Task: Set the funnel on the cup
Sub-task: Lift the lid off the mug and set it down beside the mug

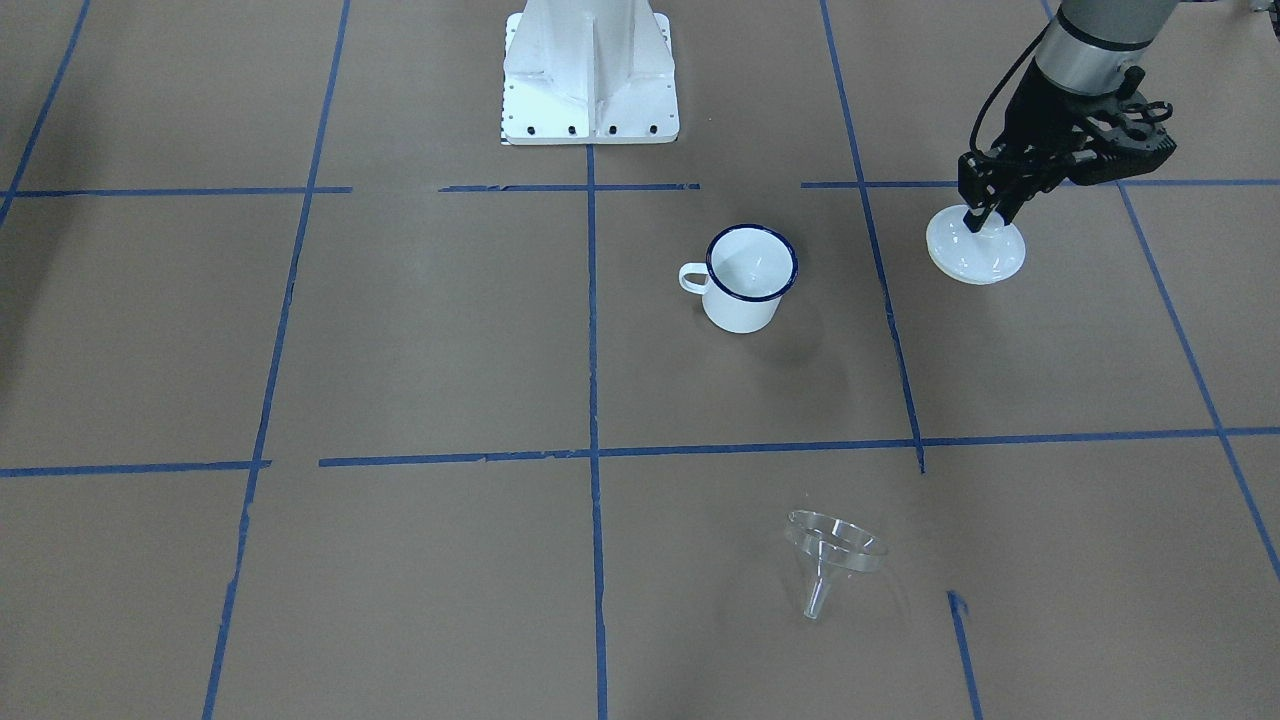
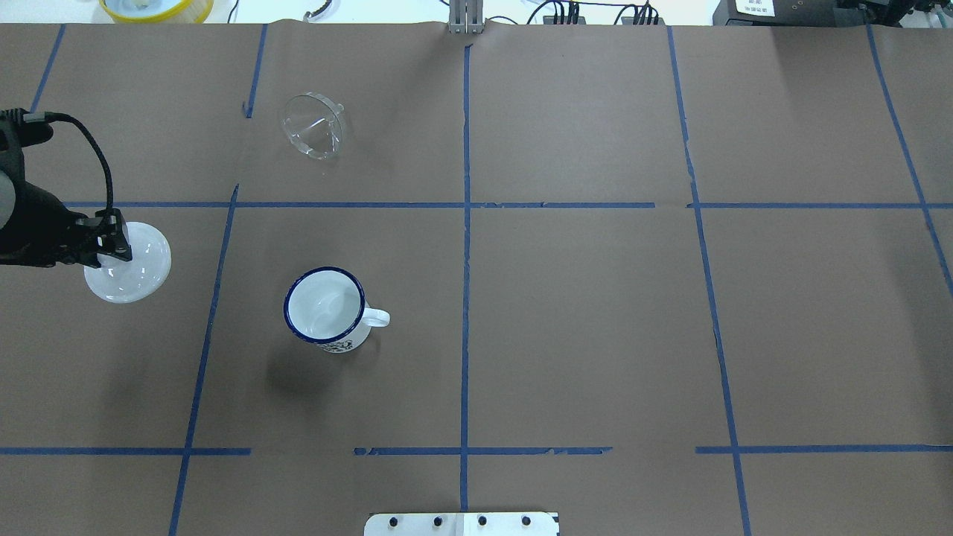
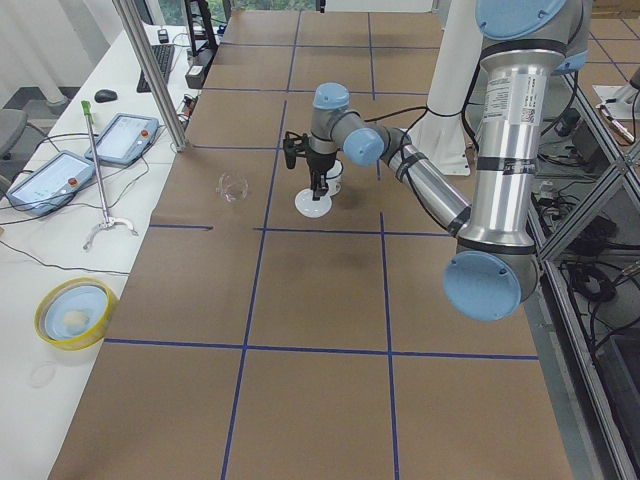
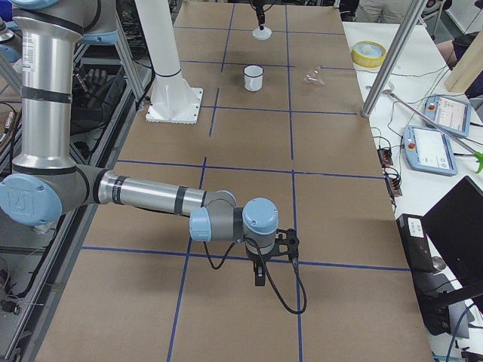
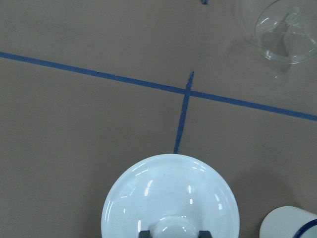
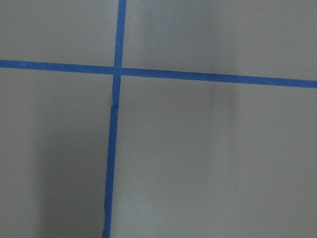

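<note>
The clear plastic funnel [image 1: 835,550] lies on its side on the brown table; it also shows in the overhead view [image 2: 313,125] and the left wrist view [image 5: 286,34]. The white mug with a dark blue rim [image 1: 750,280] stands upright and open, with nothing on it [image 2: 325,309]. My left gripper [image 1: 985,215] is off to the mug's side, away from the funnel, shut on the knob of a round white lid [image 1: 975,250] held above the table. My right gripper [image 4: 259,277] hangs over bare table far from both; I cannot tell whether it is open or shut.
The robot's white base [image 1: 590,75] stands at the table's edge behind the mug. Blue tape lines [image 2: 465,260] divide the brown table into squares. A yellow bowl [image 3: 70,312] and tablets [image 3: 128,136] lie on the side bench.
</note>
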